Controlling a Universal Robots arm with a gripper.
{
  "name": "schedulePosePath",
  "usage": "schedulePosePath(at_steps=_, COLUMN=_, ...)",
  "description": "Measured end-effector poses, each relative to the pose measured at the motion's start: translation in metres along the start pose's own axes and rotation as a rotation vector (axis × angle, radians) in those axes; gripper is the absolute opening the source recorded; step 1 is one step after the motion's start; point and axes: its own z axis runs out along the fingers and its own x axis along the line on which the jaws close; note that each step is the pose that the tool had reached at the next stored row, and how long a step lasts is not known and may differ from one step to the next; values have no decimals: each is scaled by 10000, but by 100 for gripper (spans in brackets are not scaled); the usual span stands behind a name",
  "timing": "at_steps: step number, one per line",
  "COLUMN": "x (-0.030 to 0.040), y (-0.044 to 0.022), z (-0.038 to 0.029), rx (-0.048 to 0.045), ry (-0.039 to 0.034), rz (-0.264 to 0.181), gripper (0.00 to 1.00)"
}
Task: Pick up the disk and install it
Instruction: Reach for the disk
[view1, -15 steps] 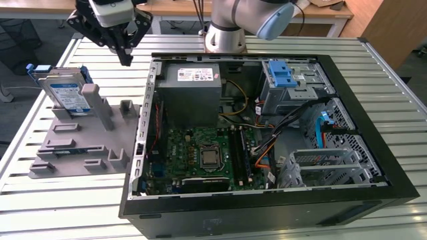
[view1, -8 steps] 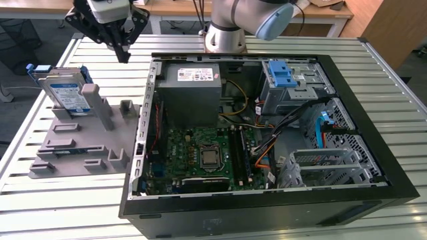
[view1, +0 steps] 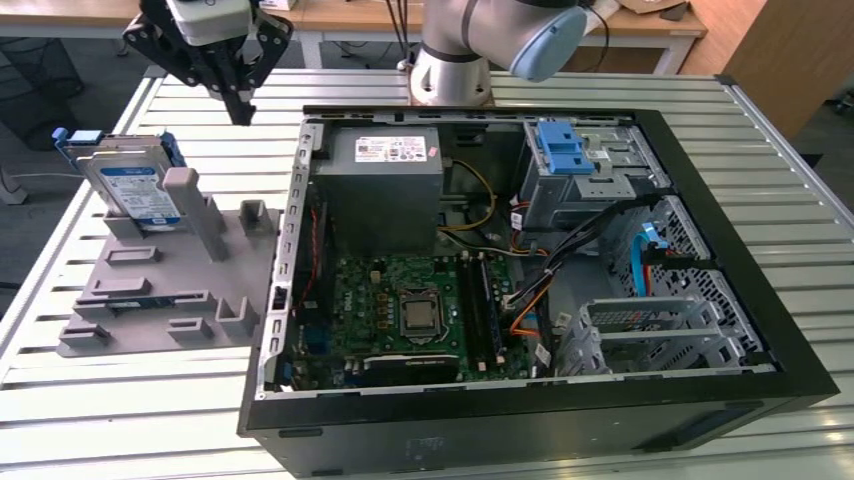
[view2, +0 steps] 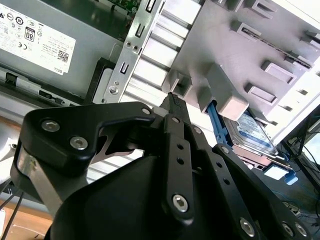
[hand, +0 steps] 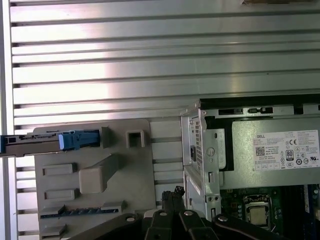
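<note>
The disk (view1: 135, 186) is a silver drive with a white-and-blue label in a blue carrier. It stands on edge in a slot at the back of the grey fixture plate (view1: 147, 300), at the exterior view's left. My gripper (view1: 244, 108) hangs above the table behind the fixture, between the disk and the computer case (view1: 534, 400). Its black fingers meet at the tips with nothing held. In the first wrist view the disk (hand: 45, 141) appears edge-on and the fingertips (hand: 175, 193) sit together near the case corner. The second wrist view shows the disk (view2: 251, 131) beyond the shut gripper (view2: 172, 99).
The open case holds a grey power supply (view1: 384, 185), a motherboard (view1: 414, 310), a blue-latched drive cage (view1: 574, 160) and a metal bay (view1: 661, 325). The fixture has several grey blocks and posts (view1: 207, 215). The arm's base (view1: 454, 60) stands behind the case on a slatted metal table (view1: 120, 400).
</note>
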Motion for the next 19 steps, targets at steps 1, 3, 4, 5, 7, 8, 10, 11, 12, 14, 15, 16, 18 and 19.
schedulePosePath(at_steps=1, x=1, y=0, z=0, rx=0, ry=0, rz=0, gripper=11)
schedulePosePath(at_steps=3, x=2, y=0, z=0, rx=0, ry=0, rz=0, gripper=11)
schedulePosePath(at_steps=4, x=4, y=0, z=0, rx=0, ry=0, rz=0, gripper=11)
schedulePosePath(at_steps=5, x=7, y=-1, z=0, rx=1, ry=0, rz=0, gripper=11)
schedulePosePath(at_steps=7, x=18, y=-1, z=-1, rx=0, ry=0, rz=1, gripper=11)
schedulePosePath(at_steps=8, x=24, y=-2, z=-1, rx=1, ry=0, rz=0, gripper=11)
schedulePosePath(at_steps=10, x=38, y=-3, z=-1, rx=1, ry=0, rz=0, gripper=11)
schedulePosePath(at_steps=11, x=44, y=-3, z=-1, rx=1, ry=0, rz=0, gripper=11)
schedulePosePath(at_steps=12, x=50, y=-4, z=-1, rx=0, ry=0, rz=0, gripper=11)
schedulePosePath(at_steps=14, x=66, y=-5, z=-2, rx=0, ry=0, rz=0, gripper=11)
schedulePosePath(at_steps=15, x=74, y=-5, z=-2, rx=0, ry=0, rz=0, gripper=11)
schedulePosePath(at_steps=16, x=82, y=-6, z=-2, rx=0, ry=0, rz=0, gripper=11)
schedulePosePath(at_steps=18, x=96, y=-7, z=-2, rx=0, ry=0, rz=0, gripper=11)
schedulePosePath(at_steps=19, x=104, y=-7, z=-3, rx=0, ry=0, rz=0, gripper=11)
